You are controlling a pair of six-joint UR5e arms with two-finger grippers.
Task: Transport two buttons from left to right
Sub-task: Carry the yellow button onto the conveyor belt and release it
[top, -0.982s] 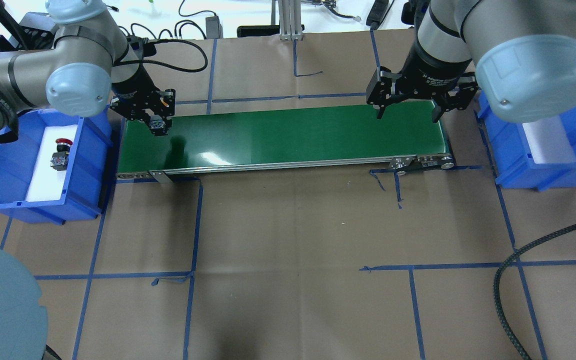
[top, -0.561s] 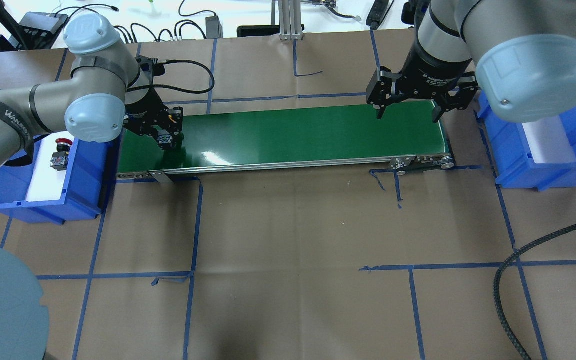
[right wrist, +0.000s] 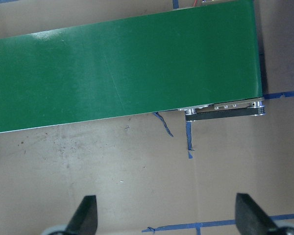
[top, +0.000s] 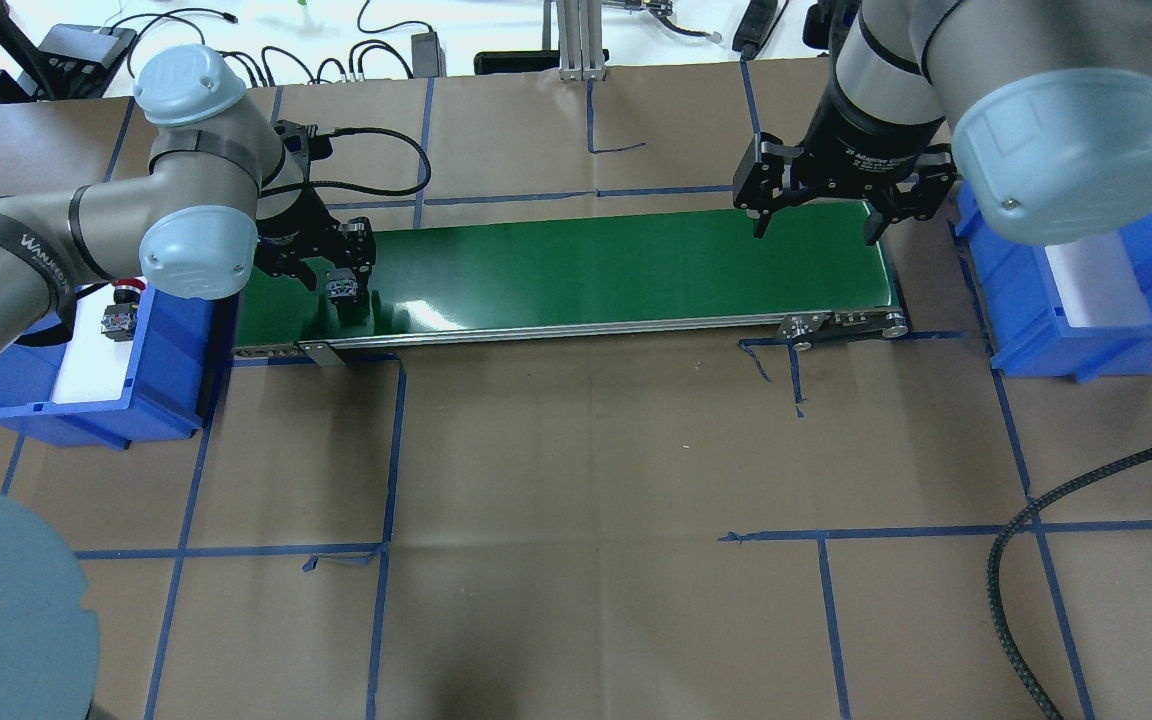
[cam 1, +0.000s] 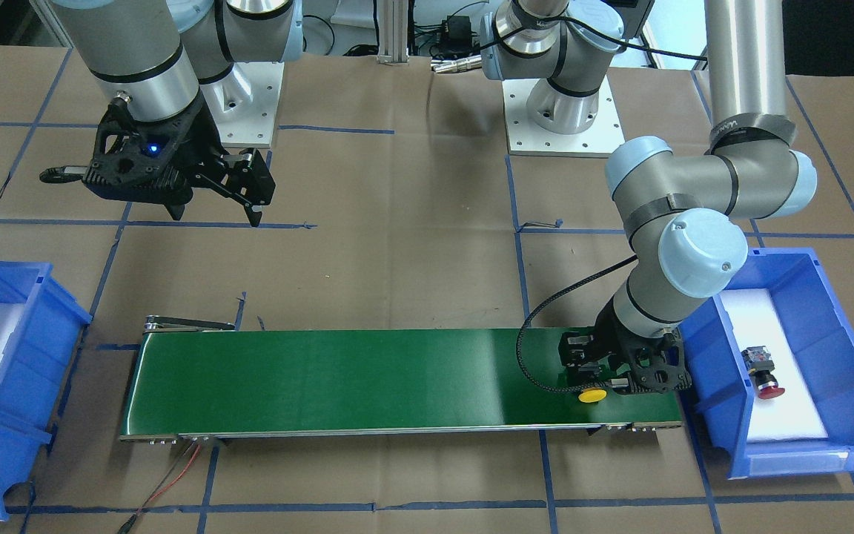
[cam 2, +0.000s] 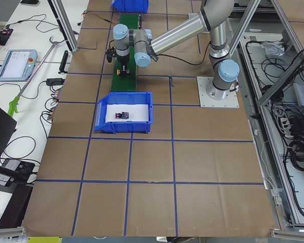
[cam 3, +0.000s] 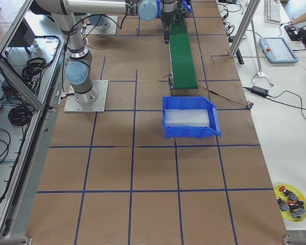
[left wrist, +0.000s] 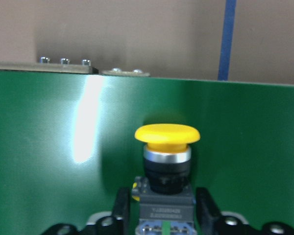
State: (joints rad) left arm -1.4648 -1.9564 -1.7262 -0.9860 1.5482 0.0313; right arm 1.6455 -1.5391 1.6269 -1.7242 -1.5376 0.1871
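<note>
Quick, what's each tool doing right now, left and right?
Left tool: opening around the yellow button, over the green belt.
Right tool: open, holding nothing.

The conveyor belt [top: 626, 262] is smooth, glossy green, with white glare on its left part; its near side rail [top: 576, 329] is bright bare metal; the surface [top: 576, 480] is covered in matt brown paper, faintly creased, crossed by blue tape [top: 389, 450]; the left bin [cam 1: 853, 371] is shiny blue plastic, lined with a matt white sheet [cam 1: 790, 423]; the yellow button [left wrist: 167, 142] has a smooth, softly shining plastic cap, a polished metal collar and a matt black-grey body; the red button [cam 1: 760, 371] has a glossy cap; the left pincer [left wrist: 164, 210] looks matt black; the left arm [top: 6, 270] is satin silvery metal, its joint cap [top: 198, 245] pale blue plastic.
</note>
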